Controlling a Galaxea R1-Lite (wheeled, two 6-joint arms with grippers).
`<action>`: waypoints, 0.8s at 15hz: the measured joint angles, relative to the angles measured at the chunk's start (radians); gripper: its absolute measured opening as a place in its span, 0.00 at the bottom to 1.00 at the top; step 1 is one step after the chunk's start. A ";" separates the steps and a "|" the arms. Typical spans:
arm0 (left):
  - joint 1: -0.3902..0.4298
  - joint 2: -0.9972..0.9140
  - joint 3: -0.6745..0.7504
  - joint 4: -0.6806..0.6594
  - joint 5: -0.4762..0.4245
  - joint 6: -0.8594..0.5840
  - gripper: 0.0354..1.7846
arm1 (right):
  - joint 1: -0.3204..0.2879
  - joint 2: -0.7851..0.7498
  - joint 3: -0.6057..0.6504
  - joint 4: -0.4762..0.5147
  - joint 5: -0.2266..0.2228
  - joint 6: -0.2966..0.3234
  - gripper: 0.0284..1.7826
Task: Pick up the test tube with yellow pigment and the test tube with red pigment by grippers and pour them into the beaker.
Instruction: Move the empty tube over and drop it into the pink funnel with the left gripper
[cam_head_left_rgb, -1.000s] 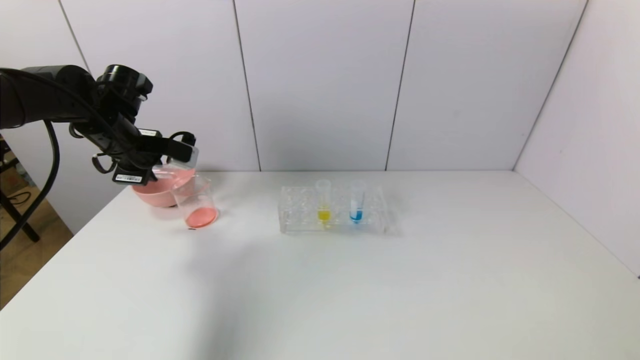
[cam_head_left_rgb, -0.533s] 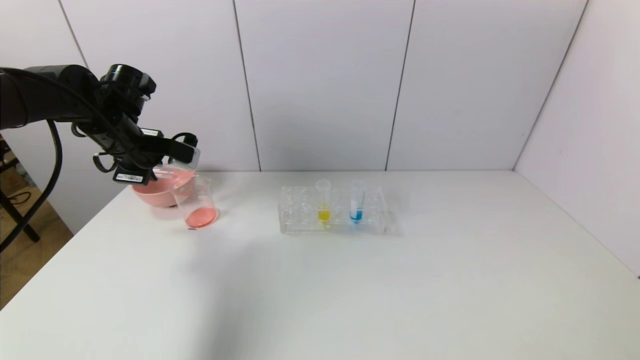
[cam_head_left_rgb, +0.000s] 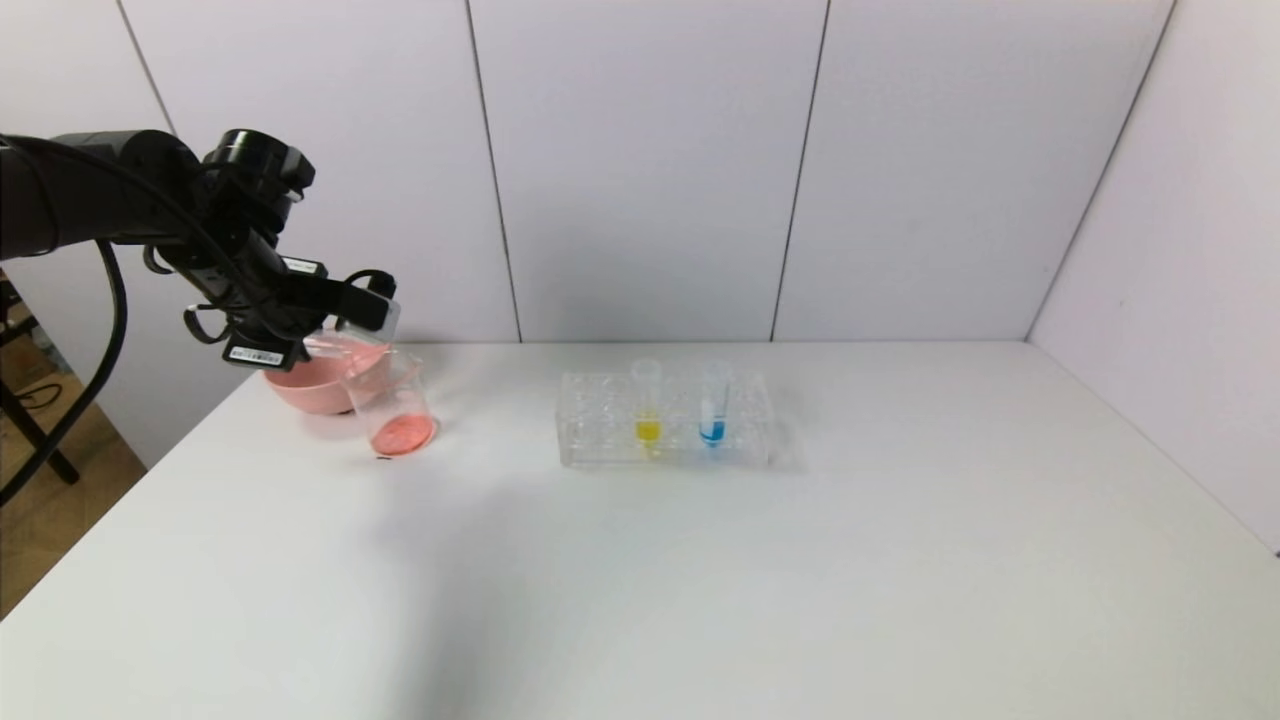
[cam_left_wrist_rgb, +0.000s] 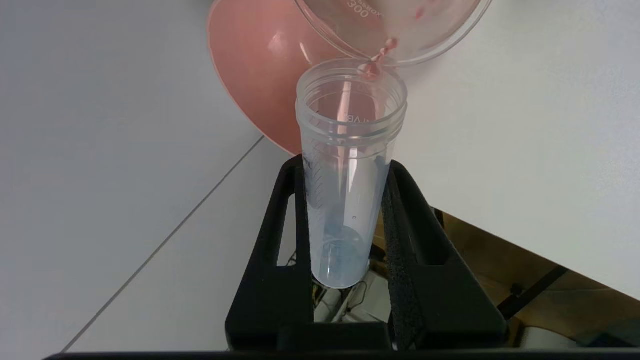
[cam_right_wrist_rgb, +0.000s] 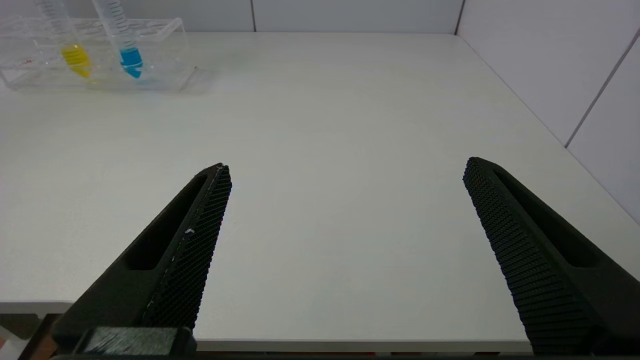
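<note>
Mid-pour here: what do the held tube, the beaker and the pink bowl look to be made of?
Test tube with red pigment, clamped by the left gripper: likely clear plastic, slightly cloudy, with a threaded rim and printed graduations.
Beaker: clear and glossy with printed markings; glass or hard plastic, I cannot tell which.
Pink bowl: opaque, smooth, with a soft sheen; probably plastic.

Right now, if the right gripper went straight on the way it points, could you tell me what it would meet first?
Probably nothing nearby: the right gripper, open, points across bare table toward the back wall. The clear tube rack sits off to one side, though depth is unclear.
</note>
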 joint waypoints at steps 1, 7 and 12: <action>-0.002 0.000 0.000 0.000 0.001 0.001 0.23 | 0.000 0.000 0.000 0.000 0.000 0.000 0.95; -0.006 0.000 0.000 -0.007 0.004 0.001 0.23 | 0.000 0.000 0.000 0.000 0.000 0.000 0.95; -0.008 0.001 -0.001 -0.007 -0.003 -0.008 0.23 | 0.000 0.000 0.000 0.000 0.000 0.000 0.95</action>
